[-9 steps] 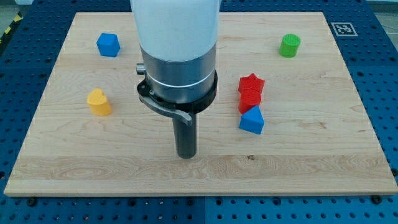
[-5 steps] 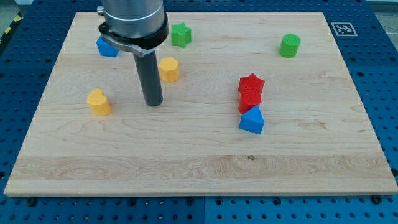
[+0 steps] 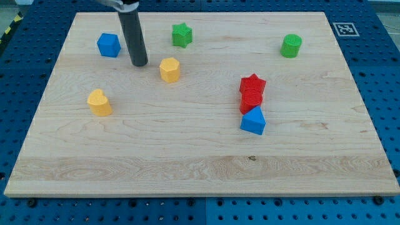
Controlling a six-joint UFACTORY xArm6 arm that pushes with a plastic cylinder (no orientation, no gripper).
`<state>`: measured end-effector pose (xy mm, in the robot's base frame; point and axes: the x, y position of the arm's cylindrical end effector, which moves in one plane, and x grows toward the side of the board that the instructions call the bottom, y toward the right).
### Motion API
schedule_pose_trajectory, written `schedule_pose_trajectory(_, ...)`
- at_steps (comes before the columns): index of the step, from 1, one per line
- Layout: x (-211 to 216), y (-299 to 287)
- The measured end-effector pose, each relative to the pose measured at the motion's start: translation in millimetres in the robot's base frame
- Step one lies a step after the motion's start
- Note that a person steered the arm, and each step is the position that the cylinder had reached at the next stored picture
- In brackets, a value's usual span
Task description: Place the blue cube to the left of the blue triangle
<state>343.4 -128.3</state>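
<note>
Near the view's top left, my tip (image 3: 139, 64) rests on the wooden surface (image 3: 187, 162), just right of the blue cube (image 3: 109, 45) and apart from it. I end in a bare rod with no fingers, holding nothing. Well apart, toward the view's right, the blue triangle (image 3: 253, 120) touches the lower of 2 red blocks (image 3: 252, 94). A yellow block (image 3: 169, 69) sits near my tip's right.

Rod travelling from the board's middle toward its top-left corner.
My tip (image 3: 139, 64) has moved up and to the view's left, now just right of the blue cube (image 3: 109, 45); the arm's body has left view, uncovering the green star (image 3: 182, 34) and yellow block (image 3: 169, 69).
</note>
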Motion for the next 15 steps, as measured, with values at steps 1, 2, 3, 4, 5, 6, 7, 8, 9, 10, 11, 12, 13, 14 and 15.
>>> schedule_pose_trajectory(1, -24.0, 0.0)
schedule_pose_trajectory(2, -68.9, -0.2)
schedule_pose_trajectory(3, -117.4, -27.0)
schedule_pose_trajectory(4, -134.1, -72.6)
schedule_pose_trajectory(5, -130.1, -105.9)
schedule_pose_trajectory(6, -97.4, -113.0)
schedule_pose_trajectory(7, -83.8, -88.4)
schedule_pose_trajectory(8, -74.2, -78.4)
schedule_pose_trajectory(9, -60.1, -79.9)
schedule_pose_trajectory(10, -45.2, -77.0)
schedule_pose_trajectory(11, -31.2, -69.0)
schedule_pose_trajectory(12, -29.9, -77.1)
schedule_pose_trajectory(13, -26.5, -87.7)
schedule_pose_trajectory(14, -4.9, -76.0)
schedule_pose_trajectory(15, 8.9, -56.0)
